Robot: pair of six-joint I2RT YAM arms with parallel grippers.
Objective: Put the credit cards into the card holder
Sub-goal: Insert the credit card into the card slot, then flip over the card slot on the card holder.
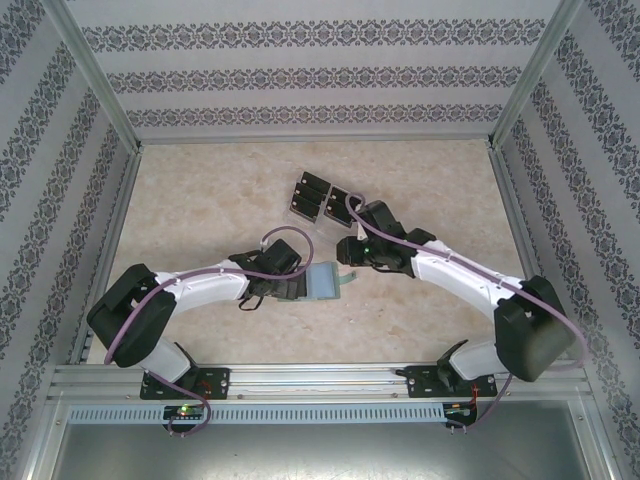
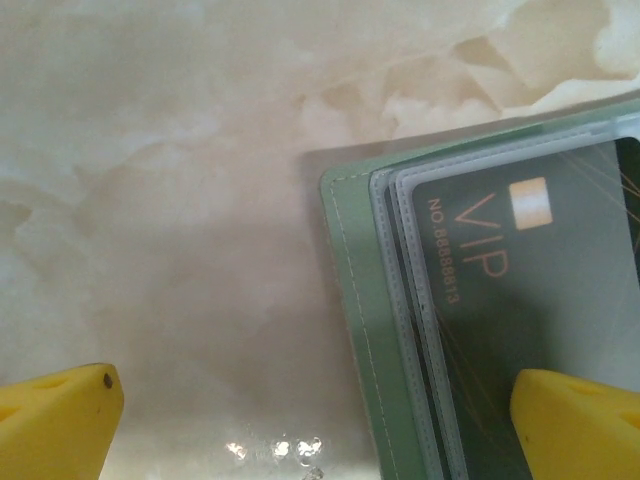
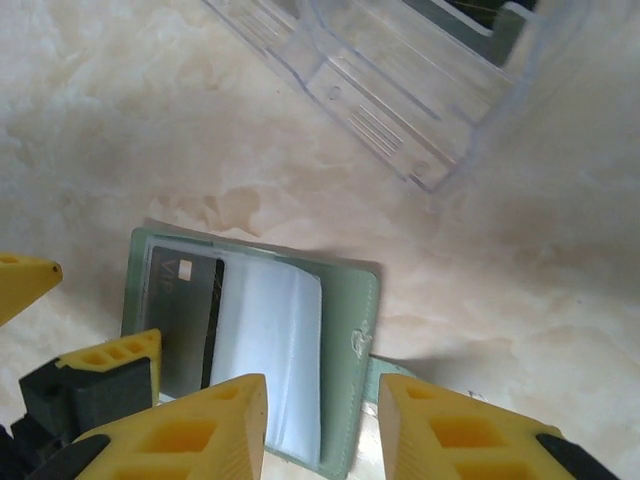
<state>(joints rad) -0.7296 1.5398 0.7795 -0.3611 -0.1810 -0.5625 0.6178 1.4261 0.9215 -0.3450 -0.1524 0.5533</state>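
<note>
The grey-green card holder [image 1: 323,282] lies open on the table. One black VIP card [image 2: 520,290] with a yellowish chip sits in its clear sleeve, and it also appears as the card [image 3: 185,310] beside white sleeves. My left gripper [image 1: 298,285] is open; its right finger [image 2: 580,425] rests over the card holder [image 2: 365,330] and its left finger [image 2: 50,420] is over bare table. My right gripper [image 3: 325,430] hovers open just above the card holder [image 3: 345,340], near the clasp tab [image 3: 385,385]. More black cards [image 1: 310,195] stand in a tray behind.
The clear plastic tray [image 3: 400,90] stands just beyond the card holder, with a dark card [image 3: 470,15] in it. Patterned walls and metal posts [image 1: 100,100] enclose the marble-look tabletop [image 1: 200,190]. The two arms meet at the table's middle.
</note>
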